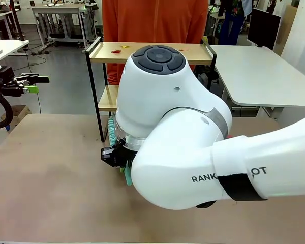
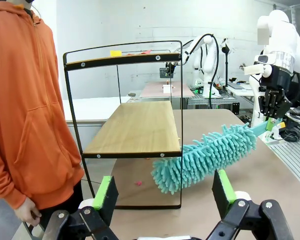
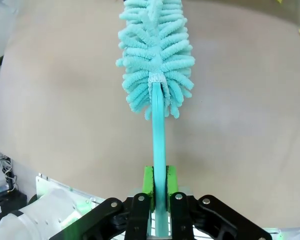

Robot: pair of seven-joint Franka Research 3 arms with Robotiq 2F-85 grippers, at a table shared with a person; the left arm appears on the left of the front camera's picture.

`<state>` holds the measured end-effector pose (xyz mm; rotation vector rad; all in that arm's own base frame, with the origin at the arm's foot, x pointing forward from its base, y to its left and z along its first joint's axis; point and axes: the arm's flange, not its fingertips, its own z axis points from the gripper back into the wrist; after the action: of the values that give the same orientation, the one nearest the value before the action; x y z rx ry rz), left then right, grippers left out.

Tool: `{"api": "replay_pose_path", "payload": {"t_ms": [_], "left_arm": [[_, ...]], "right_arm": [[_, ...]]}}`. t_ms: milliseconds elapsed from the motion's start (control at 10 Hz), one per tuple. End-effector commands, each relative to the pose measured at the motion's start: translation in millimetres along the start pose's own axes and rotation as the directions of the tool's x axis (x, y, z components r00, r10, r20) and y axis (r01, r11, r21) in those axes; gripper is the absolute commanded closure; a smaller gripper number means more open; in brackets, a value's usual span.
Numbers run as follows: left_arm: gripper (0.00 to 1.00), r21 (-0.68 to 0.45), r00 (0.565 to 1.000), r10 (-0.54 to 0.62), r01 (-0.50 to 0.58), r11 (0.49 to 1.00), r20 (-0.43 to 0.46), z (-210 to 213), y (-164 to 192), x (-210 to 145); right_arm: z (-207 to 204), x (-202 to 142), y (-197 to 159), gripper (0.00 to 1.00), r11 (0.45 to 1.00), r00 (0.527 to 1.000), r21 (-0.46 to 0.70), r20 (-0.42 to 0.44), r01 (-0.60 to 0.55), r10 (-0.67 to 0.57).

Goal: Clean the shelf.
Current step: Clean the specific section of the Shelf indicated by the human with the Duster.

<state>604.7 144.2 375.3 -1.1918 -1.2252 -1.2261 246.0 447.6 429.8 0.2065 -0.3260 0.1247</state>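
Clamping the duster [image 3: 157, 60], right gripper [image 3: 159, 182] hangs seemingly beside the shelf [image 2: 135, 127]; left gripper [image 2: 163, 180] gapes empty.

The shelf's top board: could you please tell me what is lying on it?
Small yellow and red scraps lie on the shelf's top board. The right arm covers the board's middle, so anything there is hidden.
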Motion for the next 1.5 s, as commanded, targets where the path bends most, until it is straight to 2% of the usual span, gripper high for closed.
{"api": "replay_pose_path", "payload": {"t_ms": [0,300,500,700,1000,1400], "left_arm": [[0.00,0.002,1.000,-0.016,0.016,1.000,-0.003,-1,-1,3],[0.00,0.002,1.000,-0.016,0.016,1.000,-0.003,-1,-1,3],[0.00,0.002,1.000,-0.016,0.016,1.000,-0.003,-1,-1,3],[0.00,0.002,1.000,-0.016,0.016,1.000,-0.003,-1,-1,3],[0.00,0.002,1.000,-0.016,0.016,1.000,-0.003,-1,-1,3],[0.00,0.002,1.000,-0.016,0.016,1.000,-0.003,-1,-1,3]], "right_arm": [[-2,2,-1,0.87,1.000,1.000,-0.006,0.003,0.004,-0.004],[-27,14,28,0.87,0.996,0.990,-0.021,0.118,0.084,-0.081],[-51,21,45,0.87,0.991,0.979,0.004,0.157,0.131,-0.130],[-71,28,61,0.87,0.993,0.974,-0.010,0.200,0.113,-0.109],[-94,43,75,0.87,0.995,0.973,-0.025,0.214,0.100,-0.092],[-123,59,77,0.87,0.990,0.970,-0.060,0.217,0.127,-0.111]]}}
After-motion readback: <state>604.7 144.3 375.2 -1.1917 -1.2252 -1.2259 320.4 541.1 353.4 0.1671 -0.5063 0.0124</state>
